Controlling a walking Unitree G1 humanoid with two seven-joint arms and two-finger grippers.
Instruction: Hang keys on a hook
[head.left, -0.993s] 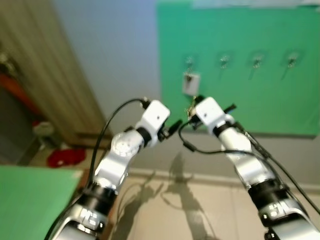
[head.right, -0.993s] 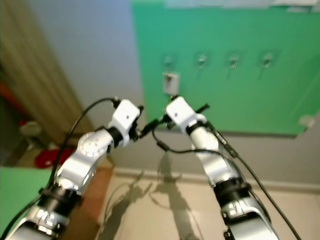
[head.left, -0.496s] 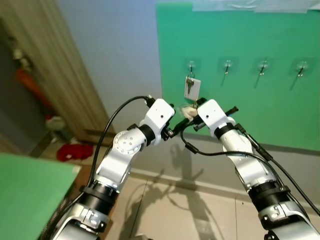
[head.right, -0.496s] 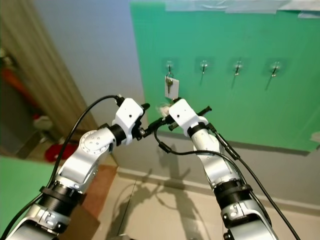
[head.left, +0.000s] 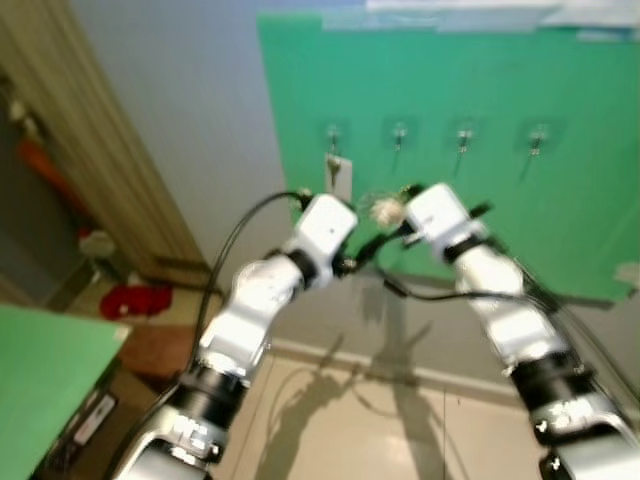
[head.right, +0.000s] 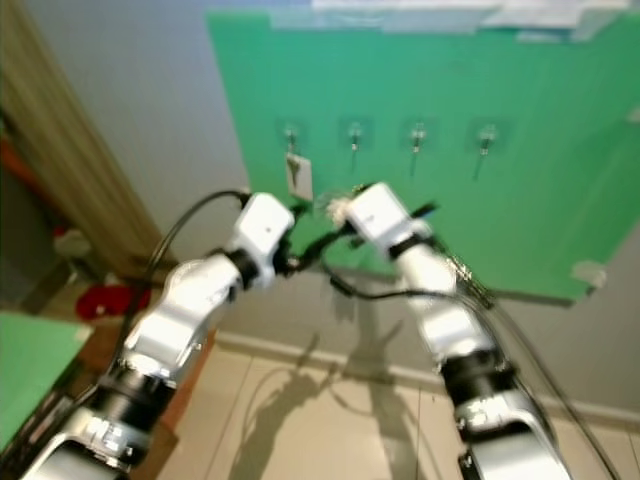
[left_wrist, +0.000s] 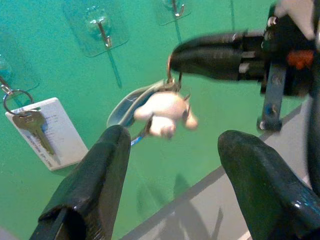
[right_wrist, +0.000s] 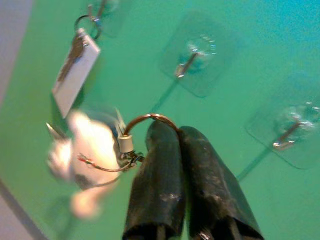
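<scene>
A green board (head.left: 520, 230) on the wall carries a row of clear hooks. A key with a white tag (head.left: 337, 175) hangs from the leftmost hook (head.left: 333, 132). My right gripper (right_wrist: 176, 131) is shut on a key ring (right_wrist: 147, 119) with a white plush charm (right_wrist: 87, 150) dangling from it. It holds this just below the second hook (head.left: 399, 133), short of the board. My left gripper (left_wrist: 175, 137) stands open just beneath the charm (left_wrist: 165, 112), with nothing between its fingers. The two hooks further right, one of them (head.left: 464, 135), are bare.
A beige door frame (head.left: 120, 170) stands at the left beside the grey wall. A red thing (head.left: 135, 298) lies on the floor near it. A green surface (head.left: 40, 360) fills the lower left corner. Pale tiled floor (head.left: 400, 430) lies below the arms.
The view has shifted, so the board sits further left. My right gripper with the key ring has moved from under the leftmost hook towards the second one; the charm swings.
</scene>
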